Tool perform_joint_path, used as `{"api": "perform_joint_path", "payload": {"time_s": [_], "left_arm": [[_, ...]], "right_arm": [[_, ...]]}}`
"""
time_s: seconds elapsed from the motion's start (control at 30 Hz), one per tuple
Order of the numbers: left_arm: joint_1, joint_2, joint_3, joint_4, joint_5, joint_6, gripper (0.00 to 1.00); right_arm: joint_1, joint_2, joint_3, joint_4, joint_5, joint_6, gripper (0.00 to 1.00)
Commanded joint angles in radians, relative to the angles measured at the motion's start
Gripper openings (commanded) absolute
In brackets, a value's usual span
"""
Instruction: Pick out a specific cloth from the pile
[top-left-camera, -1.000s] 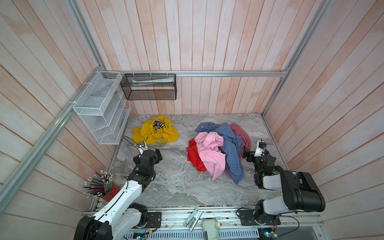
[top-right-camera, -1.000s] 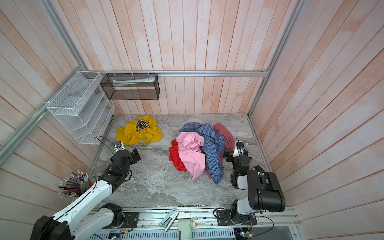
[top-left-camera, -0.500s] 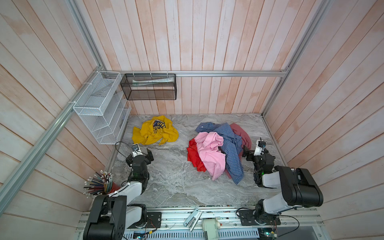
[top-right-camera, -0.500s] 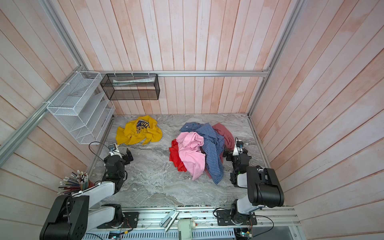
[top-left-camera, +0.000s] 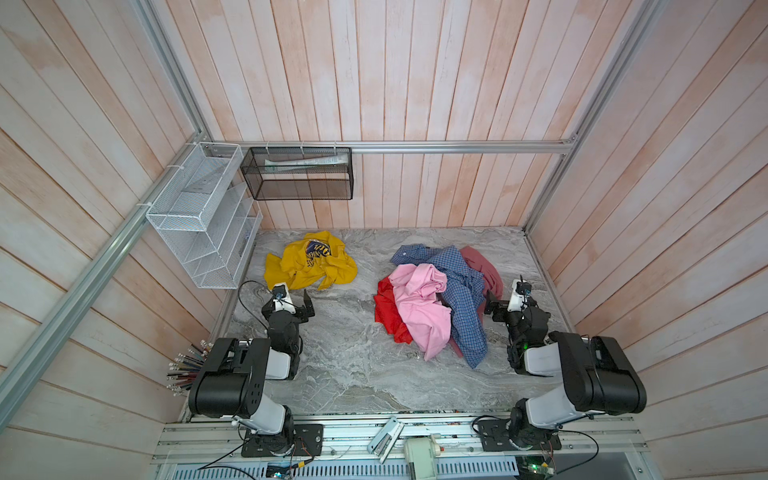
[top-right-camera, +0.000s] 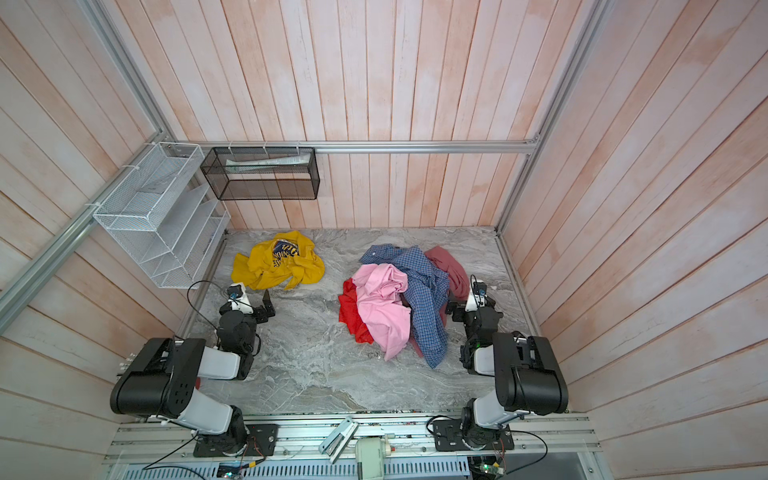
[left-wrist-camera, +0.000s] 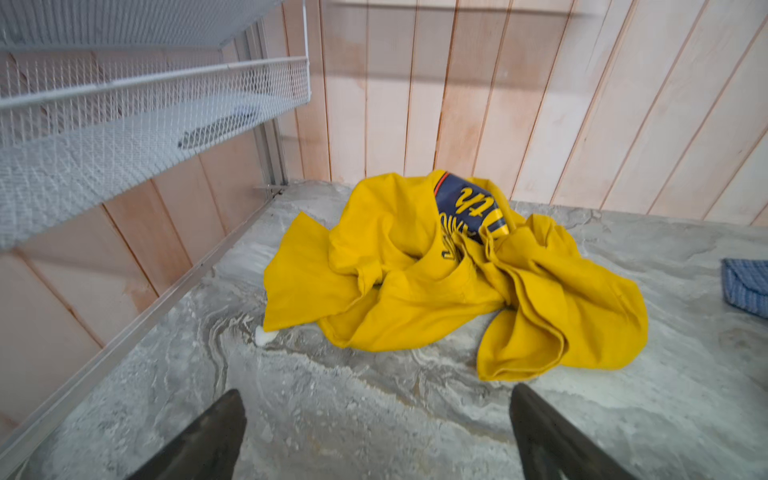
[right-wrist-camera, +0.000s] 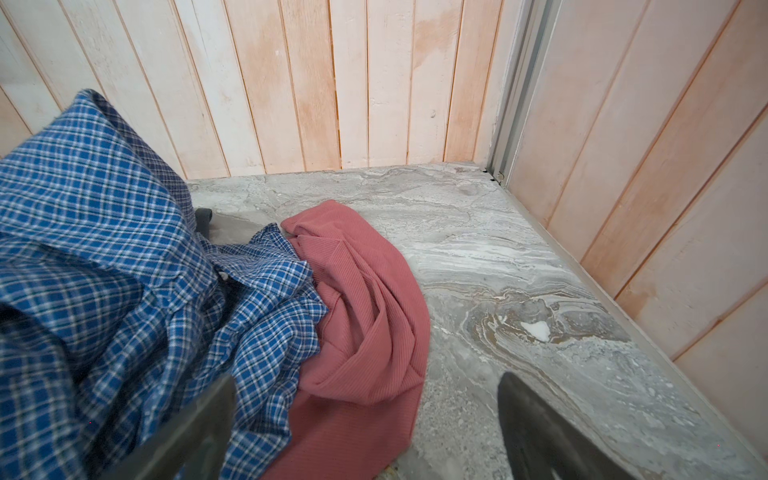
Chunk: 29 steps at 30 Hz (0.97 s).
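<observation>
Status: the cloth (top-left-camera: 311, 266), a mustard-yellow tee with dark blue print, lies crumpled by itself on the far left of the worktop (top-left-camera: 353, 365), near the back wall and close to the foot of the white wire rack (top-left-camera: 199, 216). It is well apart from the pile (top-left-camera: 436, 299), with bare worktop between them. In the left wrist view the print shows only partly, tucked among yellow folds.

Makeup of the pile, right half of worktop: pink shirt (top-left-camera: 419, 307) on top, bright red garment (top-left-camera: 386, 311) under its left edge, blue checked shirt (top-left-camera: 461, 299) draped over the right side, dusty-red garment (top-left-camera: 482, 266) at the far right.

State of left jaws: apart, empty, low over bare worktop, near the cloth's front edge and pointed at it, not touching. State of right jaws: apart, gripping nothing, just beside the checked shirt and the dusty-red garment. Both arms sit folded low by their bases.

Judgement: separation looks done, as the cloth is out and free of the heap. Nothing seems left unless a drop-off place is wanted, which the task does not name.

Containers: the rack on the left wall has mostly bare tiers, with one flat dark item (left-wrist-camera: 212, 131) on a tier, possibly a small pad, too blurred to tell. On the back rail hangs a black mesh basket (top-left-camera: 297, 174) holding folded white paper (top-left-camera: 307, 160). By the left arm's base is a bundle of pencils (top-left-camera: 187, 365), holder hidden
</observation>
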Motion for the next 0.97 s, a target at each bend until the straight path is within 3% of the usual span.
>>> {"api": "perform_joint_path", "payload": {"time_s": [0.0,0.93], "left_arm": [[0.009,-0.004,0.036,-0.032,0.027,0.008,1.0],[0.011,-0.004,0.032,-0.02,0.036,0.01,1.0]], "right_arm": [[0.003,-0.009,0.018,0.001,0.002,-0.001,0.98],[0.006,-0.008,0.019,-0.001,0.005,0.001,0.98]]}}
